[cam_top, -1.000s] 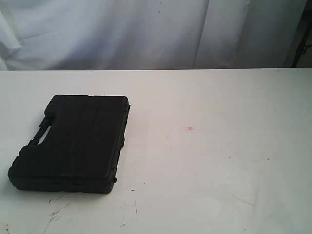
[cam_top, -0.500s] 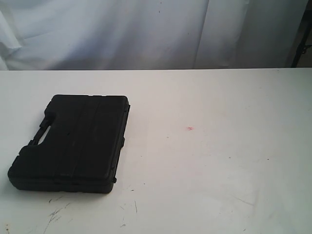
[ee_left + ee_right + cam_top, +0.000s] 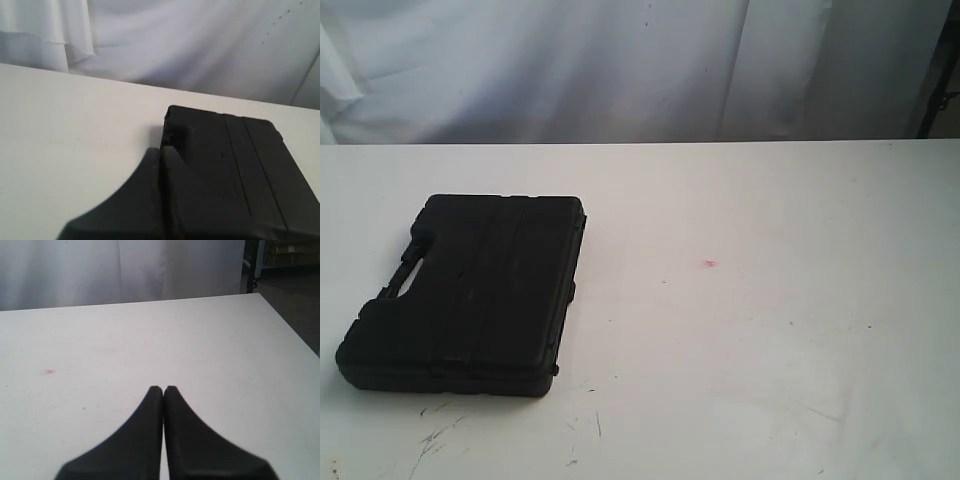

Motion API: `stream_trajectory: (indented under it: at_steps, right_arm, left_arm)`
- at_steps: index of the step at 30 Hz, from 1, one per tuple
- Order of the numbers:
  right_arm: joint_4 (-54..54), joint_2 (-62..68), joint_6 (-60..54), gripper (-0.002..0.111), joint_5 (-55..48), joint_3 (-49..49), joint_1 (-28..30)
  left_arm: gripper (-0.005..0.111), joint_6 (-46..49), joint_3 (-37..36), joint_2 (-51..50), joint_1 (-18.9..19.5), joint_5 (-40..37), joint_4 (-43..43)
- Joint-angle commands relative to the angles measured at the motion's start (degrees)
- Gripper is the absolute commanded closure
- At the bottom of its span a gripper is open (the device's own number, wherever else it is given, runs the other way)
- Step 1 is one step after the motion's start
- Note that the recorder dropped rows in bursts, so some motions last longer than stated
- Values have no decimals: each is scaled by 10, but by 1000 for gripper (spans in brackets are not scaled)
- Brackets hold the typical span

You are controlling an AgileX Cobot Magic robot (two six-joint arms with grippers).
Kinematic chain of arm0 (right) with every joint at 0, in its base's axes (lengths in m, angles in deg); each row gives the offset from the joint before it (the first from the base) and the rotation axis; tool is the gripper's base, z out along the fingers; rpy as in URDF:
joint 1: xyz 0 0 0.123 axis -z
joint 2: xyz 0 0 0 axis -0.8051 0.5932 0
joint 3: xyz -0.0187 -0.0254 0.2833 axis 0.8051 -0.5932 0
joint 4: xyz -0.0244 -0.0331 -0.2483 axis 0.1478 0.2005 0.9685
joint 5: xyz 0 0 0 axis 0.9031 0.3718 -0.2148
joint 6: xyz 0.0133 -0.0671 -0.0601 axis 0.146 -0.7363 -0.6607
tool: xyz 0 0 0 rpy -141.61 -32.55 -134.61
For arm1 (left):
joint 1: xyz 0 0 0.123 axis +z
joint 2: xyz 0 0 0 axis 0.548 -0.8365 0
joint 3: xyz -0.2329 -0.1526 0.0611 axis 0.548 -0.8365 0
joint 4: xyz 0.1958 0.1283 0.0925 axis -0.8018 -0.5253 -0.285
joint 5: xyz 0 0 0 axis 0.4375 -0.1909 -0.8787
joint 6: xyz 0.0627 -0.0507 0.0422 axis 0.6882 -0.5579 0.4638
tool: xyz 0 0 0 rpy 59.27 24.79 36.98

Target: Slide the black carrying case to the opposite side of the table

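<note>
The black carrying case (image 3: 470, 292) lies flat on the left part of the white table (image 3: 750, 330), its handle cut-out facing the left edge. Neither arm shows in the exterior view. In the left wrist view the case (image 3: 235, 170) fills the lower right, and my left gripper (image 3: 160, 149) is shut, its tips well above the table with nothing between them. The tips do not touch the case. My right gripper (image 3: 163, 388) is shut and empty over bare tabletop (image 3: 150, 335), away from the case.
Dark scuff marks (image 3: 435, 438) sit near the table's front edge below the case. A small red spot (image 3: 709, 264) marks the middle of the table. A white curtain (image 3: 620, 60) hangs behind the far edge. The table's right edge (image 3: 292, 335) drops to a dark floor.
</note>
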Motion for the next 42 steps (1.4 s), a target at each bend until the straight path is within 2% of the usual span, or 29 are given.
stream_trajectory:
  at_steps: [1,5,15,42]
  right_arm:
    - [-1,-3,1,108,-1,-2,3]
    - [-1,-3,1,108,-1,-2,3]
    - [-1,-3,1,108,-1,-2,3]
    - [-1,-3,5,108,-1,-2,3]
  left_arm:
    - [107,-4,-19,2,-12,-7,6]
    - [107,-4,-31,2,-35,-17,-3]
    - [107,0,-31,2,-35,10,-7]
    - [107,1,-31,2,-34,10,-7]
